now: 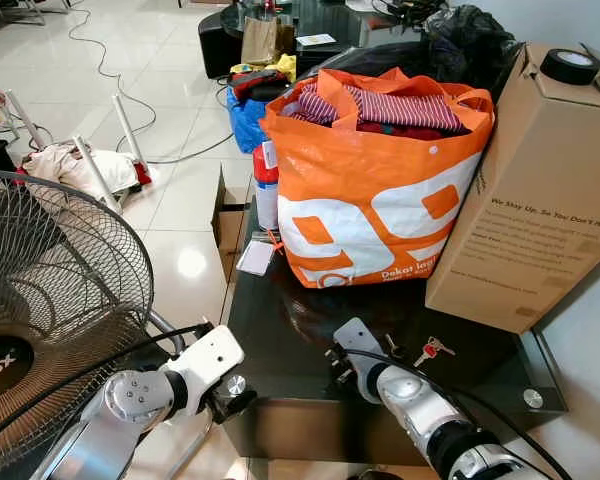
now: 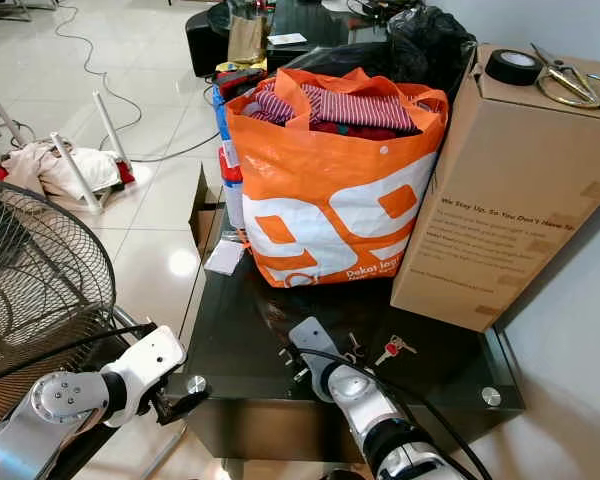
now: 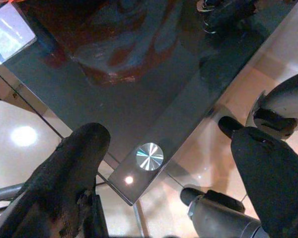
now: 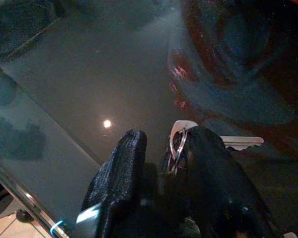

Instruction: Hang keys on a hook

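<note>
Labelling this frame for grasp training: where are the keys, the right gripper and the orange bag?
keys (image 1: 432, 348), left eye view, on the red key head.
right gripper (image 4: 161, 158), right wrist view, between its fingertips.
orange bag (image 1: 380, 215), left eye view, front panel.

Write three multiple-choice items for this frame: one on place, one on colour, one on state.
1. Where do the keys lie?
A. on the dark glass table
B. in the orange bag
C. on the floor tiles

2. What colour is the tag on the keys?
A. green
B. red
C. yellow

3. How is the left hand?
A. shut on a cloth
B. shut on the keys
C. open, holding nothing

Answers: 1 A, the keys rest on the glass beside the right hand. 2 B, the head views show a red tag. 3 C, its wrist view shows spread fingers over the table corner.
</note>
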### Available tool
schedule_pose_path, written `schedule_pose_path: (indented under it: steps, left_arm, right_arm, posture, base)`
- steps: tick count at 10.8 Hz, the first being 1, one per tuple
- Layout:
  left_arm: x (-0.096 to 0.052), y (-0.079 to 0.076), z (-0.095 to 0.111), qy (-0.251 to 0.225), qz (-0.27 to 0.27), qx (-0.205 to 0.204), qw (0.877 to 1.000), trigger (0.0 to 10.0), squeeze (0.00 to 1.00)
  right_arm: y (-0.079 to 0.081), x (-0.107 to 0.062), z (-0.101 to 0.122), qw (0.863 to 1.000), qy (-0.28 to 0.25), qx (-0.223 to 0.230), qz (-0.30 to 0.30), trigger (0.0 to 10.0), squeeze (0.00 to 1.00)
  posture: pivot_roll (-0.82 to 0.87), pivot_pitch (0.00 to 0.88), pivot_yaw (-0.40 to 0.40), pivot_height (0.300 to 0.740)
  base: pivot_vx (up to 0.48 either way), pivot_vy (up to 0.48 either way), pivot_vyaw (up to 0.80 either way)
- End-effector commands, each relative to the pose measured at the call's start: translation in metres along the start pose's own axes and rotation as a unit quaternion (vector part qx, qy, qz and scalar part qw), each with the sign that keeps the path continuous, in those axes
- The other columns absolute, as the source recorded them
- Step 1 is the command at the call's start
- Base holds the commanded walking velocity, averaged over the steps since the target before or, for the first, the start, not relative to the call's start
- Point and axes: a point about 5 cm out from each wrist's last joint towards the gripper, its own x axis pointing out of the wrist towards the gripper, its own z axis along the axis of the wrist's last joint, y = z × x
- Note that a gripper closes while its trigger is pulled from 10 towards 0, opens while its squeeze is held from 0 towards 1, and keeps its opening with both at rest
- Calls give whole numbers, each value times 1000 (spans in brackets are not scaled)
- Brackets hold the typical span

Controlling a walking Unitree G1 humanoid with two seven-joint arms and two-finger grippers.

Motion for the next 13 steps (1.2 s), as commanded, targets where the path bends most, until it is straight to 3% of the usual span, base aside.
schedule_pose_path:
  steps: [1, 3, 4, 5, 10, 11, 13]
  left_arm:
    - [2, 1, 1, 1, 0, 7, 1000, 10000, 0]
    - [2, 2, 1, 0, 0, 8, 1000, 10000, 0]
    - [3, 2, 1, 0, -1, 8, 1000, 10000, 0]
    - [3, 3, 1, 0, -1, 9, 1000, 10000, 0]
    - [6, 5, 3, -4, -2, 12, 1000, 10000, 0]
    - [8, 6, 4, -8, -2, 11, 1000, 10000, 0]
    - [12, 8, 8, -20, -5, 5, 1000, 10000, 0]
  right_arm:
    - [-3, -2, -4, 1000, 8, 3, -3, 10000, 0]
    - [-5, -3, -7, 1000, 13, 6, -12, 10000, 0]
    - [-5, -3, -8, 1000, 14, 8, -13, 6980, 0]
    - [-5, -3, -8, 1000, 13, 10, -13, 0, 0]
    - [-6, -3, -4, 1000, 2, 4, -15, 0, 0]
    - [-8, -4, -2, 1000, -9, 24, -10, 0, 0]
    - [-11, -4, 2, 999, -14, 23, -18, 0, 0]
  posture:
    - [-7, 0, 27, 740]
    - [-8, 0, 29, 740]
    - [-8, 0, 31, 740]
    - [-10, 0, 33, 740]
    - [-25, 0, 43, 740]
    - [-29, 0, 43, 740]
    - [-35, 0, 44, 740]
  base:
    - [0, 0, 0]
    - [0, 0, 0]
    - [0, 0, 0]
    - [0, 0, 0]
    - [0, 0, 0]
    - [0, 0, 0]
    - [0, 0, 0]
